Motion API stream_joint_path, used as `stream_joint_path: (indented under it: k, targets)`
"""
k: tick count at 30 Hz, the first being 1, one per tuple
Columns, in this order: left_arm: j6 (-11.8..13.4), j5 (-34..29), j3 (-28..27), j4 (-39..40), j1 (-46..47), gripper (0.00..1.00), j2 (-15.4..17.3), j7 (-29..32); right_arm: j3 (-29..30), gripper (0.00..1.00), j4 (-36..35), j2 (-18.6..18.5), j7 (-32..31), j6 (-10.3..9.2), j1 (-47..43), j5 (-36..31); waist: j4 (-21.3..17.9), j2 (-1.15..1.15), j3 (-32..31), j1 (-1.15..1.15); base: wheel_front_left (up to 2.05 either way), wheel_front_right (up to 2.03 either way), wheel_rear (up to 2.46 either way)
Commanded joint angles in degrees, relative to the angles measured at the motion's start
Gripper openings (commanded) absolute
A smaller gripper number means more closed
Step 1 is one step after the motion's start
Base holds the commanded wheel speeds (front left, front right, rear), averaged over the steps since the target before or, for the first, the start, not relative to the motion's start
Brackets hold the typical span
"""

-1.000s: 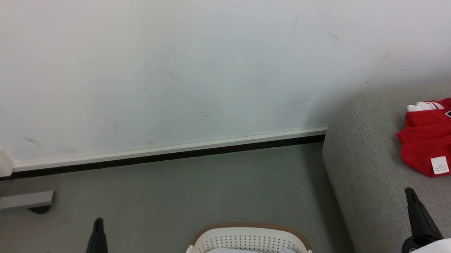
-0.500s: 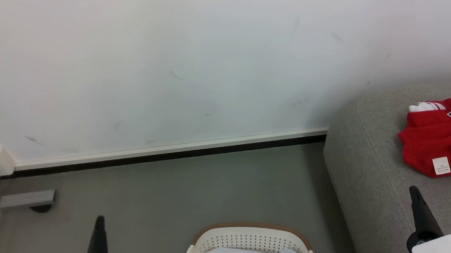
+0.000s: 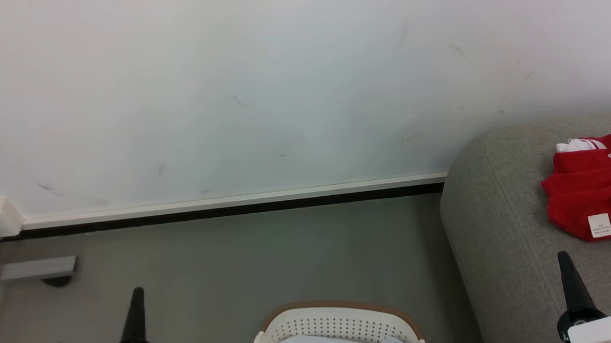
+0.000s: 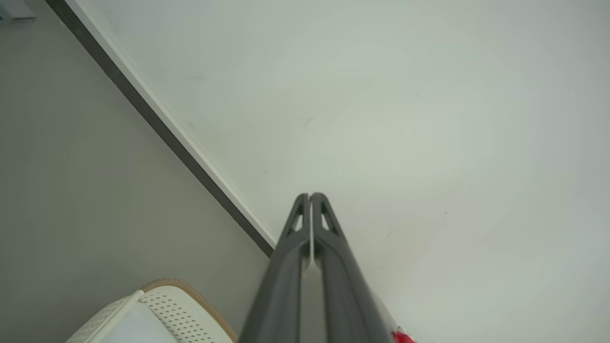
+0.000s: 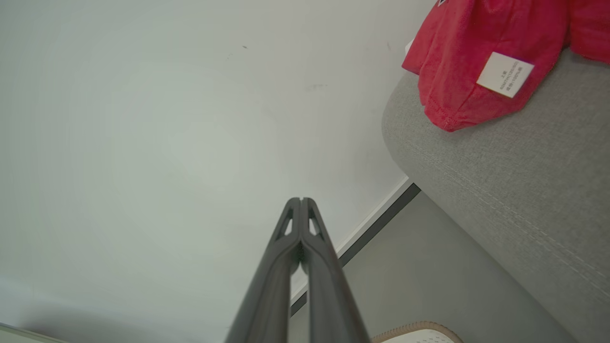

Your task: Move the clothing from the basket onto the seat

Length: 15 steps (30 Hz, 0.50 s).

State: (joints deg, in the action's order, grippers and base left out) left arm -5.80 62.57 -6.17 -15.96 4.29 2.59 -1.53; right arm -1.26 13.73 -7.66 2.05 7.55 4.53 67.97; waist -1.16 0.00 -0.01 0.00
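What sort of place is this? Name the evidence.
Probably a living room: a grey fabric sofa with a red jersey on it, a white wall, a cream laundry basket on the floor.

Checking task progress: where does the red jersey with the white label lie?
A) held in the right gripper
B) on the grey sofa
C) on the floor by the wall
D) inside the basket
B: the red jersey lies crumpled on the grey sofa, apart from the basket and from the shut right gripper.
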Motion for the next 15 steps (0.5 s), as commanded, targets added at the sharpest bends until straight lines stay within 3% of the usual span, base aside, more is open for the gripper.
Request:
stream_joint_path:
  k: [1, 15]
  targets:
    - [-0.36, 1.78, -0.18, 0.75, 1.24, 0.0, 0.45, 0.4, 0.68, 0.0, -0.31, -0.08, -0.4, -0.06, 1.22, 1.39, 0.03, 0.0, 0.0, 0.0, 0.0, 0.0, 0.0]
    - [-0.79, 9.48, -0.26, 1.11, 1.52, 0.0, 0.46, 2.55, 2.54, 0.0, -0.15, 1.18, -2.56, -0.07, 1.51, 7.73, 0.28, 0.0, 0.04, 0.0, 0.0, 0.0, 0.0]
